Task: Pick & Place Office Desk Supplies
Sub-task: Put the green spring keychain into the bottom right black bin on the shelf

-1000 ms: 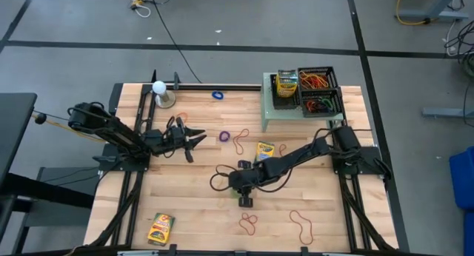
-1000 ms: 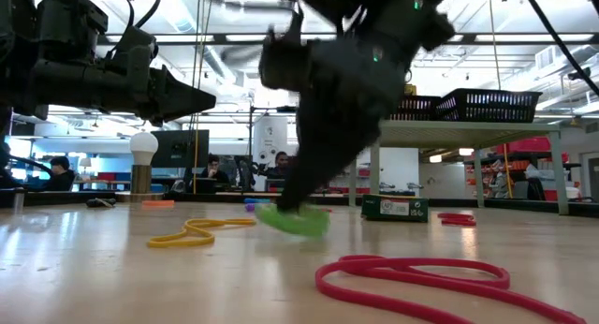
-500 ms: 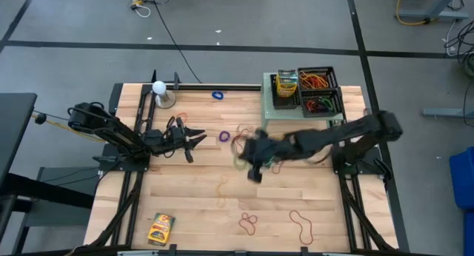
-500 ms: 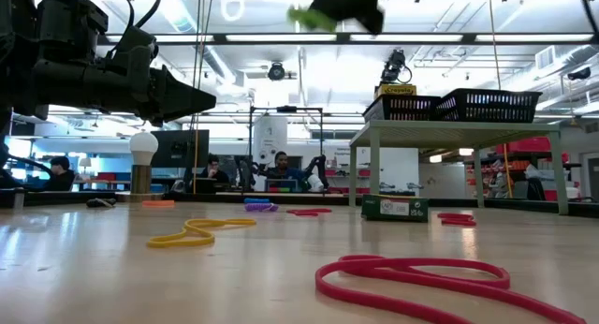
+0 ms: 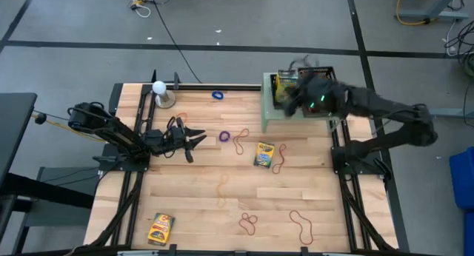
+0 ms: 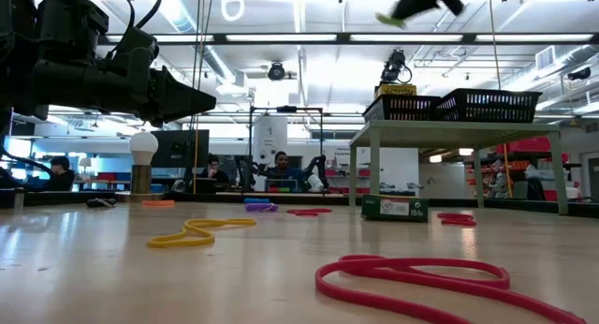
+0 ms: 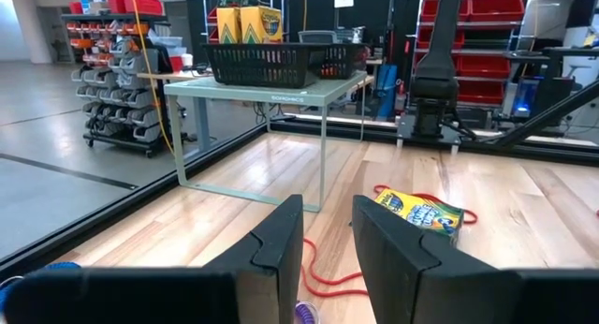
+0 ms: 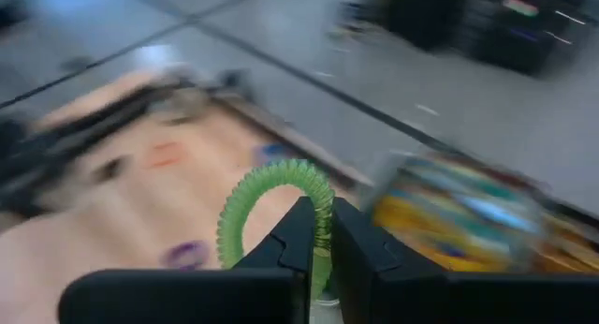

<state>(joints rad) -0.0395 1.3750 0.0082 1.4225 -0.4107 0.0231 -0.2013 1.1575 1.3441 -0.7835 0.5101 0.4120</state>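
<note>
From above, the right gripper (image 5: pixel 296 93) hangs over the black baskets (image 5: pixel 320 91) at the table's 1 o'clock, while its wrist cam shows it pinched shut on a green rubber band (image 8: pixel 271 207), so I'd guess next is dropping it in; the left gripper (image 7: pixel 328 232) waits at 9 o'clock, part open, empty.

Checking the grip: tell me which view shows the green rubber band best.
The right wrist view: the green rubber band loops up, pinched in the right claw. The low view shows only a green speck under the raised arm. The high and left wrist views don't show it.
</note>
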